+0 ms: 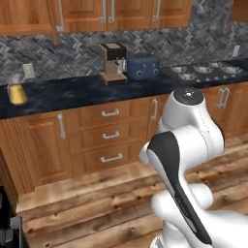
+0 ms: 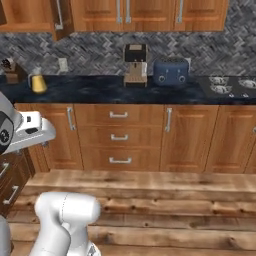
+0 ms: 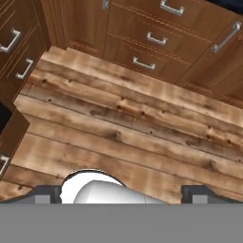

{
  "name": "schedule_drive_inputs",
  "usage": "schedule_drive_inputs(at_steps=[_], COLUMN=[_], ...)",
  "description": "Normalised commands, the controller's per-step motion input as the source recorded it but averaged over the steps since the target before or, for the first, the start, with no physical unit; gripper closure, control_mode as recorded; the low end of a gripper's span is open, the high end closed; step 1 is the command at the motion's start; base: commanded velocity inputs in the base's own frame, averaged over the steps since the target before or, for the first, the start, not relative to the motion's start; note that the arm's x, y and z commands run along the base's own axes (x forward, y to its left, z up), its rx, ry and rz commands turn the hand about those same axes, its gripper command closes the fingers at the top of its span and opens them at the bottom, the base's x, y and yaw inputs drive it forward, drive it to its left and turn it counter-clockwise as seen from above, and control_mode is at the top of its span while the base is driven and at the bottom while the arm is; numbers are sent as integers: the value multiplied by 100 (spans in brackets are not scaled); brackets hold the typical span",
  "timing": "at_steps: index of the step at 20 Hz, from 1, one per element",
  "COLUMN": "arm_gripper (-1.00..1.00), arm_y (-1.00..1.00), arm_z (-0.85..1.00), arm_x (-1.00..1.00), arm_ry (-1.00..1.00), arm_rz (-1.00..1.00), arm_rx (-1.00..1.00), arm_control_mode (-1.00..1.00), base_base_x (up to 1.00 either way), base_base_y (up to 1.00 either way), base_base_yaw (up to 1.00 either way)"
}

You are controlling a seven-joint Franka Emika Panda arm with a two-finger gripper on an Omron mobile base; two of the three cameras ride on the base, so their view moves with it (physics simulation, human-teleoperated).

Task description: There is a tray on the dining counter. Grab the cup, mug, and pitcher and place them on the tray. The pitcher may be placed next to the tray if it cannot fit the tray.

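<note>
on the black wall counter (image 2: 110,89) stands the pitcher (image 2: 38,82), unlabelled; end effector (image 3: 121,193) spread apart.

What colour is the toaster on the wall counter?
The toaster is dark blue; the right base view shows it best, beside the coffee machine.

Wall bench (image 2: 100,87): pitcher (image 2: 38,82) stands near its left end, close beside a knife block (image 2: 10,70). Coffee machine (image 2: 135,65) and toaster (image 2: 171,72) stand together mid-bench; open top lies between them and the pitcher. Stove (image 2: 230,86) takes the right end. Plank floor (image 3: 133,128) before the drawers lies unobstructed.
</note>
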Motion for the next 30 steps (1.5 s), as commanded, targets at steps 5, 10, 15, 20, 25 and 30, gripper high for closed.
schedule_drive_inputs(at_steps=[5, 10, 15, 20, 25, 30], arm_gripper=[-100, -100, -100, -100, -100, -100], arm_y=[0, 0, 0, 0, 0, 0], arm_z=[0, 0, 0, 0, 0, 0], arm_x=[0, 0, 0, 0, 0, 0], arm_ry=[0, 0, 0, 0, 0, 0], arm_rz=[0, 0, 0, 0, 0, 0], arm_rx=[0, 0, 0, 0, 0, 0], arm_control_mode=[100, 100, 100, 100, 100, 100], base_base_x=[93, 93, 91, 80, 65, 31], base_base_y=[63, 72, 56, 51, 65, 64], base_base_yaw=[0, 1, 7, 6, 1, 2])
